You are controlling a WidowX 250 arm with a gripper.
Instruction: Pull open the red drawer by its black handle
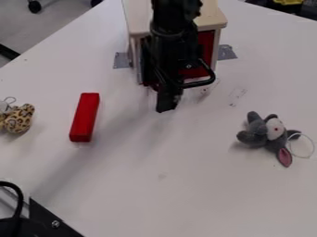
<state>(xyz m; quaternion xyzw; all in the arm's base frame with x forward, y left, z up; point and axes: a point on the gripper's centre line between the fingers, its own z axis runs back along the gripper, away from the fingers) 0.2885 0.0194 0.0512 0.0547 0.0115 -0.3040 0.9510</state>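
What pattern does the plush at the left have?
The plush has dark spots on tan, camera view.

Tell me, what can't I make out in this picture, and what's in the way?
All in the camera view:
Middle of the red front of the wooden box: hidden by the black arm.
Spotted plush toy: partly cut off by the left edge.
Black equipment, lower left: cut off by the edges.
Yellow thing, upper right: cut off by the top edge.
Marks on the table: too faint to read.

I could pass between the long red block (85, 117) and grey plush toy (252, 136); the pale wooden box (212, 17) obstructs the back.
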